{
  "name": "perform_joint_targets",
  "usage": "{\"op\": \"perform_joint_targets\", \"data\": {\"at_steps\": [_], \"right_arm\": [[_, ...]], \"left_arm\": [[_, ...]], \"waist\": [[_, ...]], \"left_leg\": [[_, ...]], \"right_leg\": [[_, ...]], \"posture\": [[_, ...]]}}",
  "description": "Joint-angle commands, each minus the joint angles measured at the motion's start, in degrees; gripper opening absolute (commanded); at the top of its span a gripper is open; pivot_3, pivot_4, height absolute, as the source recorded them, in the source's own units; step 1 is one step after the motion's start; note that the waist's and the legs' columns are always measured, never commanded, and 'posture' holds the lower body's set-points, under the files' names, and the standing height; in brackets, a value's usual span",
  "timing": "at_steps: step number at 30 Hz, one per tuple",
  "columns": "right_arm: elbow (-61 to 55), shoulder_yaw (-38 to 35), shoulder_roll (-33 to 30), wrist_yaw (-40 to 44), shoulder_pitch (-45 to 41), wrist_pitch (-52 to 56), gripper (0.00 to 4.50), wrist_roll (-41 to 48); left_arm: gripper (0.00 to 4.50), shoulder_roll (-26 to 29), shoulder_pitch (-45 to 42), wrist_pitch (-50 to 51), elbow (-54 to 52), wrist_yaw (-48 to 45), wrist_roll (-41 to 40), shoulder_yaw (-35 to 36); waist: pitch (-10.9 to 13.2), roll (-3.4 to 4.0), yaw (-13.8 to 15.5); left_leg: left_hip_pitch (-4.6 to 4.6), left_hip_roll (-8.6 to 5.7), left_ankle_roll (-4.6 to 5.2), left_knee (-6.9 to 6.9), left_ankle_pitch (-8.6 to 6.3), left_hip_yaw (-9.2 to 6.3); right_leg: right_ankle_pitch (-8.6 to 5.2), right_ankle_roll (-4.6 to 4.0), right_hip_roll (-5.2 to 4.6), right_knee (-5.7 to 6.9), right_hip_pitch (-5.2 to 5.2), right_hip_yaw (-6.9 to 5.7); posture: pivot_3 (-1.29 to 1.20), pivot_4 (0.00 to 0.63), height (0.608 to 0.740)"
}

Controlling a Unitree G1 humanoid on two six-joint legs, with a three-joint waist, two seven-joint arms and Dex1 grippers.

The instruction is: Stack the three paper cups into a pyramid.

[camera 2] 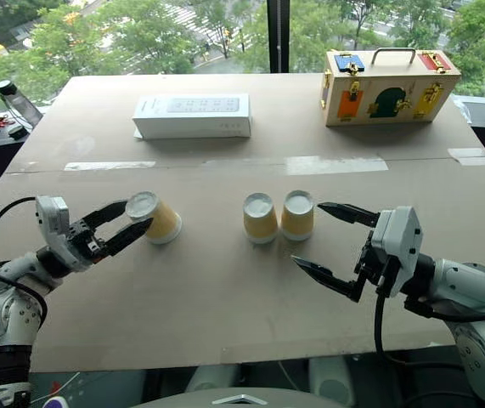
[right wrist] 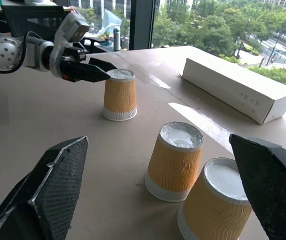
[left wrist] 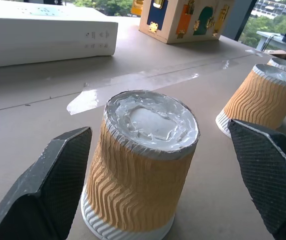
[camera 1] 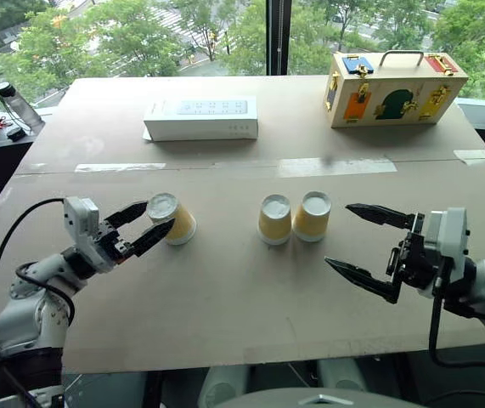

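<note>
Right now all three small ribbed paper cups, yellow-orange with white rims and bases, stand upside down on the bare brown tabletop (camera 1: 225, 314), none stacked on another. Two of them sit side by side near the middle of the table, just beside each other: the middle cup (camera 1: 274, 219) and the right-hand cup (camera 1: 312, 215). Well apart to the left stands the third cup (camera 1: 172, 218). At that third cup is the left gripper (camera 1: 143, 225), its two black fingers spread wide, one on either side of the cup; in the left wrist view there is clear space between each finger and the cup's ribbed wall, so it is not gripped. On the right, the right gripper (camera 1: 358, 239) is also wide open and holds nothing, its fingertips pointing left toward the pair of cups, near them but not touching. At the far side of the table lie a long white cardboard box (camera 1: 201, 118) on the left and a wooden box with coloured latches and a metal handle (camera 1: 390, 88) on the right.
</note>
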Motion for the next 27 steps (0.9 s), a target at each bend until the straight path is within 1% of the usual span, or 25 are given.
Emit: {"op": "perform_joint_targets", "data": {"at_steps": [1,3,5,6,9,11,12,14,16,17,19,21,24,27], "right_arm": [[-3.1,-1.3,-0.8,-1.9,1.3,-1.4,4.50,0.5],[-3.6,-1.6,-1.0,-2.7,2.4,-1.7,4.50,0.5],[-4.0,-2.0,-1.2,-3.4,3.5,-2.1,4.50,0.4],[-4.2,-2.1,-1.2,-3.8,4.3,-2.3,4.50,0.1],[-4.5,-2.4,-1.2,-4.6,6.1,-3.3,4.50,-0.6],[-4.6,-3.4,-1.0,-5.0,7.9,-4.1,4.50,-0.8],[-4.6,-4.5,-0.8,-5.2,9.2,-4.7,4.50,-1.1],[-4.8,-7.3,0.2,-5.9,12.4,-6.3,4.50,-1.6],[-5.0,-9.5,1.0,-6.4,15.4,-7.6,4.50,-1.9],[-5.2,-10.7,1.5,-6.1,17.6,-8.7,4.50,-2.4],[-5.7,-12.6,2.3,-6.0,20.8,-10.4,4.50,-2.8],[-6.4,-14.3,3.3,-6.2,23.7,-11.7,4.50,-3.0],[-7.7,-15.7,4.7,-7.1,27.3,-13.2,4.50,-4.0],[-9.9,-15.8,6.2,-8.2,30.9,-14.4,4.50,-5.1]], "left_arm": [[4.24,1.4,-3.8,-2.0,4.5,-1.5,3.0,-1.5],[3.74,1.9,-4.9,-2.5,5.7,-3.6,3.5,-2.1],[2.71,2.1,-5.8,-3.2,5.8,-4.6,3.9,-2.3],[2.53,2.1,-6.3,-3.5,5.6,-5.2,3.7,-2.3],[2.53,2.4,-7.6,-2.3,3.1,-6.9,2.3,-2.4],[2.53,2.8,-9.7,1.4,-1.5,-7.0,0.6,-3.9],[2.53,2.8,-12.3,5.5,-5.1,-4.4,0.2,-5.7],[2.53,1.6,-20.3,15.2,-11.0,1.4,-1.5,-10.2],[2.53,0.7,-27.1,22.4,-14.4,0.8,-4.5,-14.5],[2.53,-1.1,-30.7,24.0,-14.3,2.2,-3.9,-16.7],[2.53,-4.0,-36.0,26.1,-13.1,4.0,-3.0,-19.5],[2.53,-6.0,-39.8,25.9,-11.2,3.3,-1.0,-22.8],[2.53,-8.3,-43.7,24.8,-7.3,2.0,1.8,-26.4],[2.53,-9.6,-45.2,21.9,-3.7,0.4,4.8,-28.7]], "waist": [[0.0,-0.02,0.0],[0.0,-0.02,0.0],[0.0,-0.03,0.0],[0.0,-0.02,0.0],[0.0,-0.02,0.1],[0.0,-0.04,0.2],[0.0,-0.05,0.4],[0.0,-0.12,1.1],[0.0,-0.18,2.0],[0.0,-0.18,1.7],[-0.1,0.00,1.2],[-0.1,0.02,0.4],[0.0,0.02,-0.6],[0.0,0.03,-0.9]], "left_leg": [[-0.01,0.00,0.00,0.00,0.00,-0.01],[-0.01,0.00,0.00,0.00,0.00,0.00],[-0.01,0.00,0.00,0.00,0.00,-0.01],[0.00,0.00,0.00,0.00,0.00,-0.01],[0.00,0.00,0.00,0.00,0.00,0.00],[-0.03,0.00,0.00,0.01,0.00,-0.03],[-0.04,0.00,0.00,0.01,0.00,-0.04],[-0.12,-0.02,0.00,0.09,0.00,-0.14],[-0.19,-0.05,0.00,0.27,0.00,-0.35],[-0.24,-0.07,0.00,0.41,0.00,-0.46],[-0.09,-0.14,0.00,0.44,0.00,-0.32],[0.17,-0.10,0.01,0.37,-0.01,-0.10],[0.36,-0.02,0.01,0.22,0.00,0.00],[0.47,-0.01,0.01,0.12,0.00,0.03]], "right_leg": [[0.00,0.00,0.00,-0.01,0.00,0.00],[0.00,0.00,0.00,-0.01,0.00,0.00],[0.00,0.00,0.00,-0.01,0.00,0.00],[0.00,0.00,0.00,-0.01,0.00,0.00],[0.00,0.00,-0.01,0.00,0.00,0.01],[0.00,0.00,-0.01,0.00,0.00,-0.01],[0.00,0.00,-0.01,0.00,0.00,-0.02],[0.00,0.01,-0.01,0.00,0.01,-0.08],[0.01,0.03,0.00,0.01,0.12,-0.27],[0.03,0.06,0.00,0.00,0.21,-0.38],[0.05,0.14,-0.05,-0.03,0.37,-0.22],[0.03,0.18,-0.03,-0.04,0.49,-0.07],[0.02,0.17,0.05,0.00,0.49,0.04],[-0.06,0.29,0.07,0.03,0.52,0.08]], "posture": [[0.00,0.150,0.740],[0.00,0.150,0.740],[0.00,0.150,0.740],[0.00,0.150,0.740],[0.00,0.150,0.740],[0.00,0.150,0.740],[0.00,0.150,0.740],[0.00,0.150,0.740],[0.00,0.150,0.740],[0.00,0.150,0.740],[0.00,0.150,0.740],[0.00,0.150,0.740],[0.00,0.150,0.740],[0.00,0.150,0.740]]}}
